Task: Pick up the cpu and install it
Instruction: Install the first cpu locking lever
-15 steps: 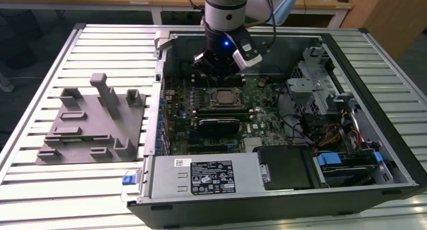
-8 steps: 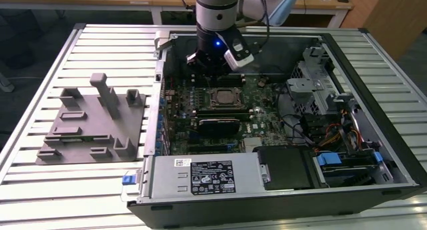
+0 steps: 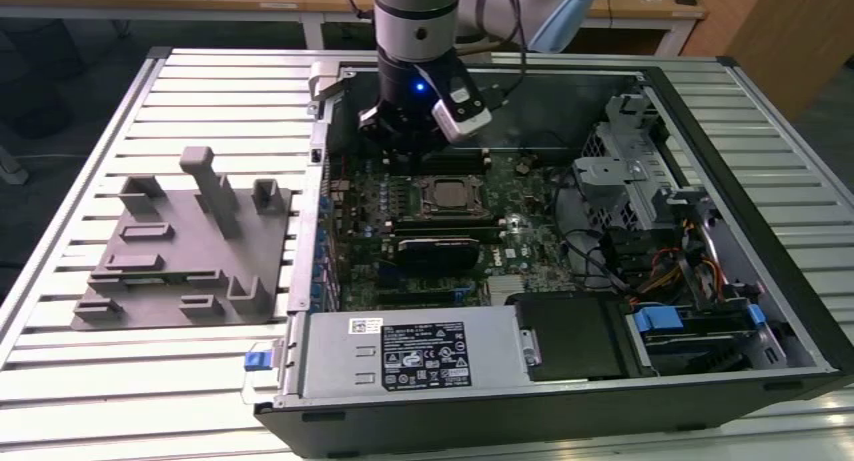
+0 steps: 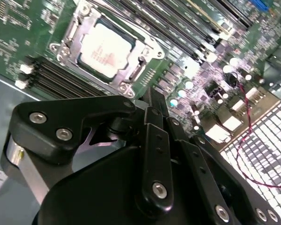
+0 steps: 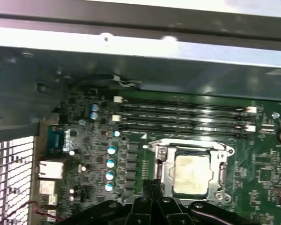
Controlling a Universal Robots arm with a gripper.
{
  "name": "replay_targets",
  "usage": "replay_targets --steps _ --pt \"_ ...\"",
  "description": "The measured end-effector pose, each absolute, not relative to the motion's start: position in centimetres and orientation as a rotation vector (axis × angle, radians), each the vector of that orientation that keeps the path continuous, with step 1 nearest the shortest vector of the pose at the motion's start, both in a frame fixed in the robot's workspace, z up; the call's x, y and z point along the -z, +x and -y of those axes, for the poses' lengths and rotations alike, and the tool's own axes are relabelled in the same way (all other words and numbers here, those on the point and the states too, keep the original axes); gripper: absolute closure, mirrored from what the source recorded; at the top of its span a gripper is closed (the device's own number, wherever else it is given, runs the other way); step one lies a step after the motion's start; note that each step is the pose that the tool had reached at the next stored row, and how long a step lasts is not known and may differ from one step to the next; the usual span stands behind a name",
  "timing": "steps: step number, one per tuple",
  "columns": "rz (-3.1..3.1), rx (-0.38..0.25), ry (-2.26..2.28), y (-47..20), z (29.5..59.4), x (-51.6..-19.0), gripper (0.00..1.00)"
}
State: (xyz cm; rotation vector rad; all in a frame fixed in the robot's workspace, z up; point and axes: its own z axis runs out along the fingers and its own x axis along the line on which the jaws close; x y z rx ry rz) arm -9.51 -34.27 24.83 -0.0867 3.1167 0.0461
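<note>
Open case (image 3: 534, 421), centre of the exterior view, holds the board (image 3: 527, 236); cpu (image 3: 447, 193) lies seated in its socket (image 5: 161, 164); gripper (image 4: 152, 101) hovers close above, fingers pinched together, holding nothing.

Exterior view overhead; both wrist views near cpu (image 4: 104, 49) (image 5: 192, 174)

The silvery square cpu (image 5: 192, 174) lies flat in its socket (image 5: 222, 174).

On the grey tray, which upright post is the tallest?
The narrow middle post: it rises well above the shorter posts on either side of it on the grey tray.
</note>
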Motion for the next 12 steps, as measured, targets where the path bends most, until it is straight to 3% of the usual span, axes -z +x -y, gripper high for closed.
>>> replay_targets --steps 7,12 --pt "-3.116 -0.073 -0.086 -10.7 34.3 -24.8 0.89" --pt "-3.11 -0.174 -0.085 -11.2 34.3 -24.8 0.89"
